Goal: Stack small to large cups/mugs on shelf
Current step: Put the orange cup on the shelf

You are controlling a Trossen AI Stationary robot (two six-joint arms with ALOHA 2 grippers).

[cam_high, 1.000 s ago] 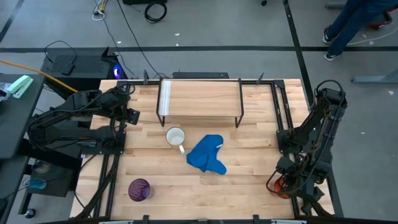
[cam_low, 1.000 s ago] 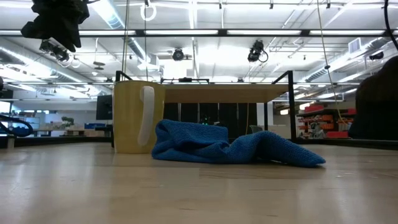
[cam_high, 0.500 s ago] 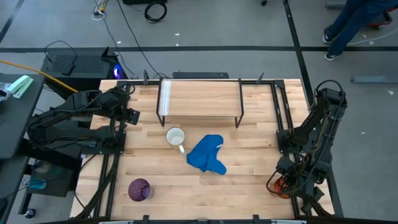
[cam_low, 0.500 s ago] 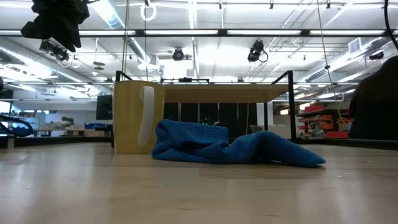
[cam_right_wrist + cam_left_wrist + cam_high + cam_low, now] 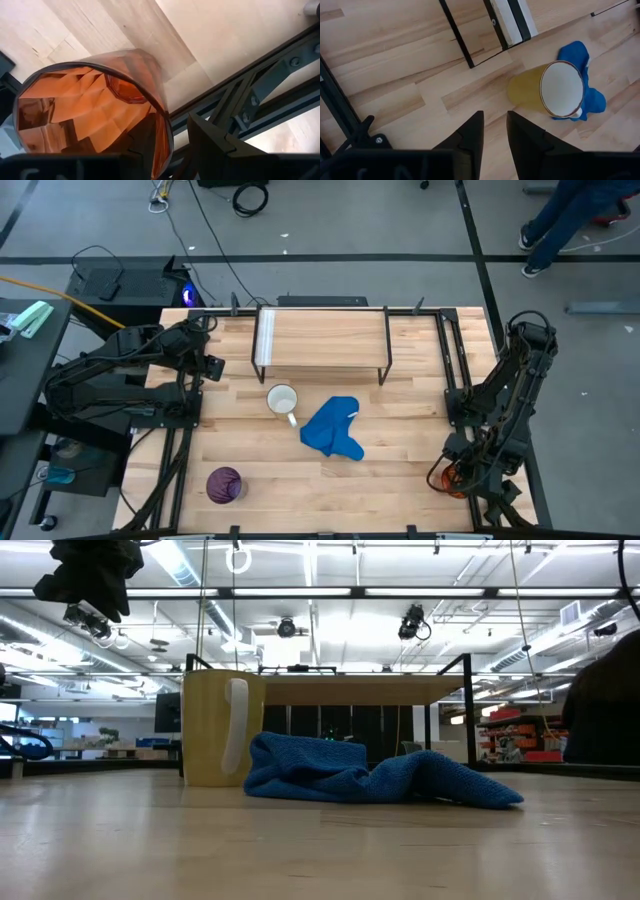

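Right pincer (image 5: 170,145) astride orange cup (image 5: 90,107)

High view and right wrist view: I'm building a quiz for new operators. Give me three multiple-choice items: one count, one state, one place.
1. How many cups stand on the shelf? A none; B one; C two.
2. What does the right gripper hold? A nothing; B the orange cup; C the purple cup.
3. Where is the purple cup? A on the shelf; B on the tabletop; C in the right gripper.

Answers: A, the shelf's board is bare; A, its fingers are astride the orange cup but not closed on it; B, it stands on the wood far from the shelf.
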